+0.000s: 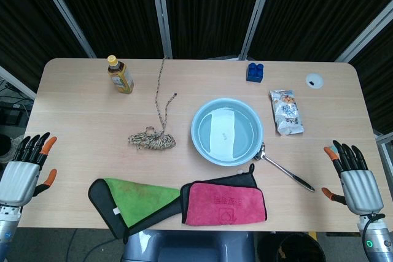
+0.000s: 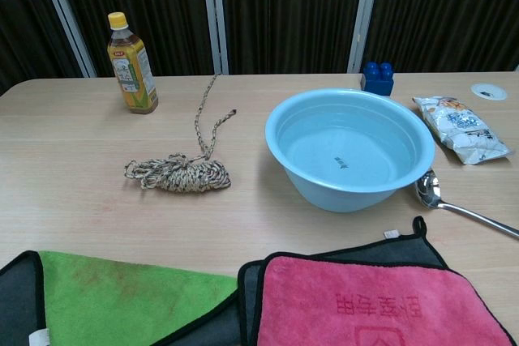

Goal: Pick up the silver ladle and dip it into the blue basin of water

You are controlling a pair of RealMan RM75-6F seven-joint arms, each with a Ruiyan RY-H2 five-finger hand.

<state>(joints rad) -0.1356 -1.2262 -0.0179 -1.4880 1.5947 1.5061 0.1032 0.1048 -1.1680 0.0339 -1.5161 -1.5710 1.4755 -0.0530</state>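
The silver ladle (image 1: 284, 167) lies flat on the table just right of the blue basin (image 1: 201, 145), its bowl (image 2: 427, 189) beside the basin's rim and its handle running toward the front right. The basin (image 2: 349, 188) holds water. My left hand (image 1: 23, 173) hovers at the table's front left edge, fingers spread, holding nothing. At the front right edge my right hand (image 1: 356, 182) is likewise spread with nothing in it, a short way right of the ladle's handle end. Neither hand shows in the chest view.
A coiled rope (image 1: 151, 139) lies left of the basin. A bottle (image 1: 120, 75) stands at the back left. Blue blocks (image 1: 255, 71), a snack packet (image 1: 286, 111) and a small white disc (image 1: 314, 80) sit at the back right. Green (image 1: 144, 194) and pink (image 1: 225, 204) cloths lie along the front edge.
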